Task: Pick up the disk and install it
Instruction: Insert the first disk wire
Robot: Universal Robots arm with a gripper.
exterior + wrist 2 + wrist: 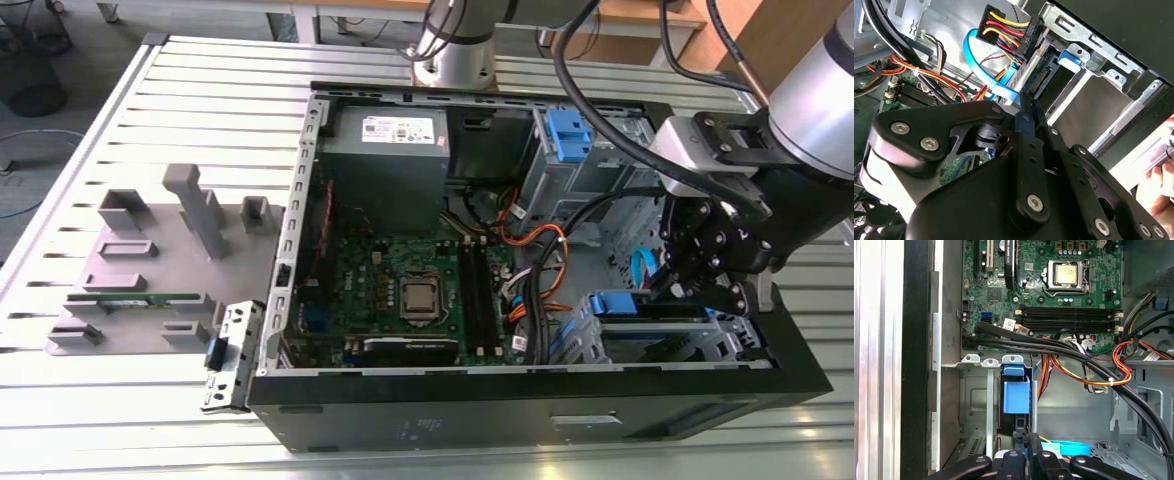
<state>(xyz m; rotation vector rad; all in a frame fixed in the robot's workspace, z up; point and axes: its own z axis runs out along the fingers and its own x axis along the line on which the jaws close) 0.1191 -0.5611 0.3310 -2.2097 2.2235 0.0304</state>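
The disk sits edge-up in the metal drive bay at the front corner of the open computer case, on the exterior view's right. Its blue carrier handle stands between the bay's metal uprights, and its connector end faces away from the motherboard. My gripper hangs just above and behind that end. Its two thin black fingers lie together with nothing between them, tips right at the disk's rear edge. The fingertips sit directly behind the blue handle, so the gripper is in line with the disk.
The case holds a green motherboard, a grey power supply, a second blue bracket on a metal cage and bundles of black, orange and yellow cables. A blue flat cable loops near the bay. A grey fixture stands on the table. A person's hand is outside the case.
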